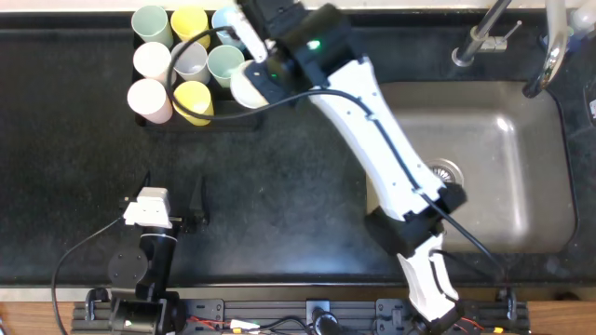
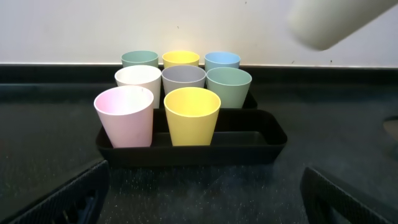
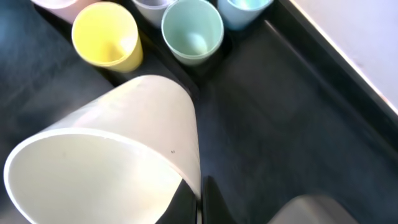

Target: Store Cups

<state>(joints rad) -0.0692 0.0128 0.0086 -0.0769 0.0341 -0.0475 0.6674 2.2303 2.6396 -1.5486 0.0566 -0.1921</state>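
Since the left arm is parked nearest the bases, start there: left gripper (image 1: 172, 195) sits low over the black counter (image 1: 279, 205), aimed at the tray, fingers spread wide with nothing between them.

Further up, the right arm reaches across the middle, and the right gripper (image 1: 259, 67) is clamped on a cream cup (image 3: 124, 149). The cup is up in the air and tilted, mouth tipped toward the wrist camera. One dark finger shows against the wall near the rim, so I'd guess it's a rim pinch, though the other finger is hidden. It seems to hang about over the vacant corner slot (image 2: 249, 134) of the black tray (image 2: 273, 140), but I can't say it's lined up exactly.

In the tray, the front row has a pink cup (image 2: 124, 115) and a yellow cup (image 2: 191, 115). Behind them are a white cup (image 2: 138, 79), a grey cup (image 2: 183, 78) and a green cup (image 2: 228, 86). Three more sit along the back by the wall.

Handling-wise, these look like light plastic tumblers: stiff enough, with smooth tapered sides that'd probably slide out of an outside squeeze. Gripping the wall at the rim seems the sane hold. It likely needs righting before it goes down, and the green and yellow neighbours are close enough to bump.
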